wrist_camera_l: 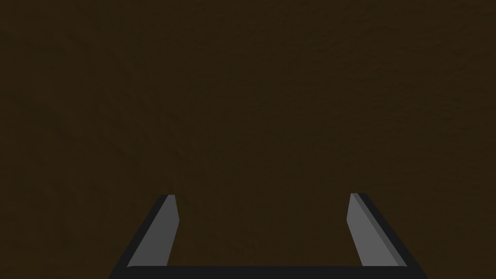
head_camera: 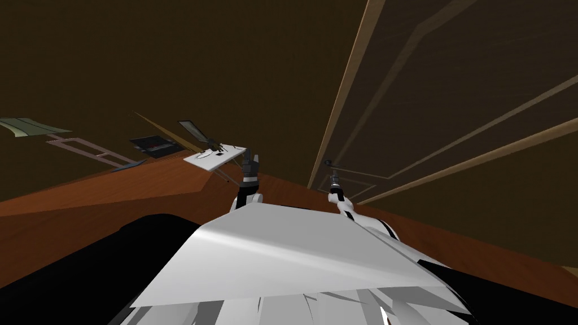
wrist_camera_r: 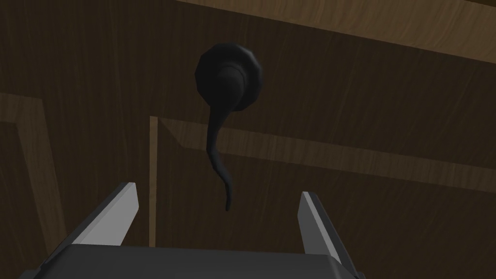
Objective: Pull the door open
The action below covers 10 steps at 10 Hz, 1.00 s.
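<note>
One door (head_camera: 451,84), one dark handle (wrist_camera_r: 215,121). Two hands, left hand (wrist_camera_l: 261,196) and right hand (wrist_camera_r: 218,190), two fingers (wrist_camera_r: 116,213) each. One white tabletop (head_camera: 217,159), left of centre.

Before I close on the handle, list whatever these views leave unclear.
1. Head view: door handle too small to show its gap from the right gripper.
2. Right wrist view: lever between the open fingers or beyond them, undecidable.
3. Head view: door's far side cut off by the edge.
4. Head view: items on white table too small.
</note>
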Motion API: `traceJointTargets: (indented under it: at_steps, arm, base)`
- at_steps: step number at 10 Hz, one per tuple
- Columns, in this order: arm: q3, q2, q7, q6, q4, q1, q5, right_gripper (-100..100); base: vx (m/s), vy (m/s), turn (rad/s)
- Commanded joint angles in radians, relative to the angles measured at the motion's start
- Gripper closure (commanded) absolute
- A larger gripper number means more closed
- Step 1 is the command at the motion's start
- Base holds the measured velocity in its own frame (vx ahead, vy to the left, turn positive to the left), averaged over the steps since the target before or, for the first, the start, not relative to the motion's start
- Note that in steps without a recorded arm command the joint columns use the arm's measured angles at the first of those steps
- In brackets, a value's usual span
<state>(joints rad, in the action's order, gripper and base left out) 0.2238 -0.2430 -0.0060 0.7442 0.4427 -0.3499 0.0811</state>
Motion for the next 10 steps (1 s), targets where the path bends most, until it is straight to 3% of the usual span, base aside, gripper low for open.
traceJointTargets:
  at_steps: [1,2,4,5,8,10]
  arm:
    - [0.0,0.0,0.0,0.0,0.0,0.0,0.0,-100]
    - [0.005,-0.019,-0.017,0.008,-0.007,0.012,0.004,-100]
    - [0.005,-0.019,-0.017,0.008,-0.007,0.012,0.004,-100]
    - [0.012,-0.046,-0.039,0.018,-0.012,0.03,0.01,-100]
    - [0.022,-0.082,-0.07,0.031,-0.019,0.055,0.017,-100]
    - [0.022,-0.082,-0.07,0.031,-0.019,0.055,0.017,-100]
  base:
    - [0.022,-0.043,0.035]
    - [0.124,0.014,0.128]
    - [0.107,-0.013,0.024]
    - [0.139,-0.027,0.194]
    - [0.19,-0.004,0.11]
    - [0.092,-0.018,0.015]
